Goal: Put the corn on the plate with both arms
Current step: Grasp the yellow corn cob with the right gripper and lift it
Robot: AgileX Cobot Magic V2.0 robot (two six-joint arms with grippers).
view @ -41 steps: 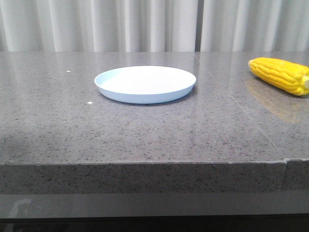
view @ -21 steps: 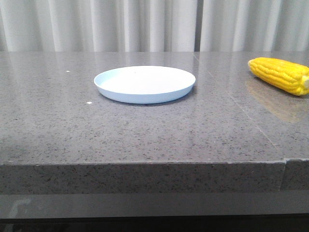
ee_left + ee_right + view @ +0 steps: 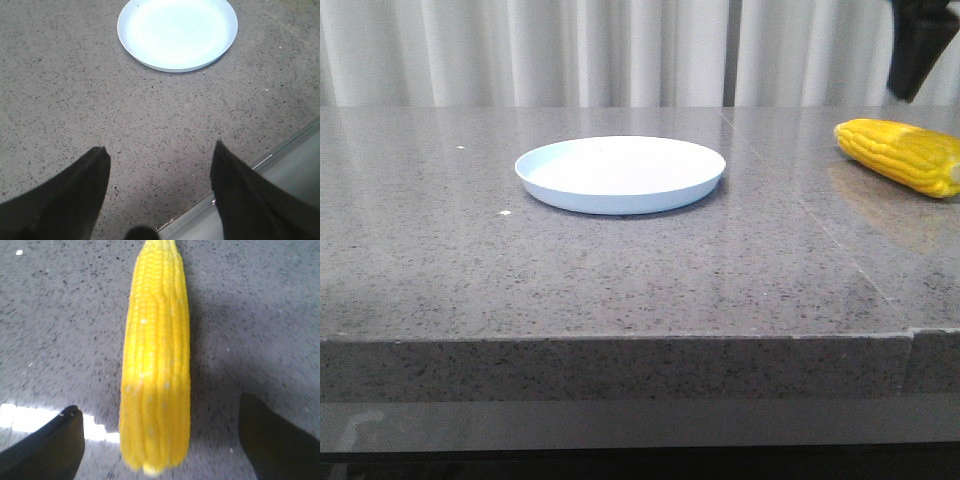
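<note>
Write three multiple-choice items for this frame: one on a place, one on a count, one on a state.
1. Where is the corn in the front view?
A. On the plate
B. On the countertop, right of the plate
C. Held in the air

2. How many plates are on the countertop?
A. One
B. Two
C. Three

3. How is the right gripper?
A. Shut on the corn
B. Shut, off to the side
C. Open, a finger on each side of the corn

Key: 1 B, the corn lies on the stone far right of the white plate. 2 A, only one shows. 3 C, the right wrist view shows clear gaps between both fingers and the cob.
</note>
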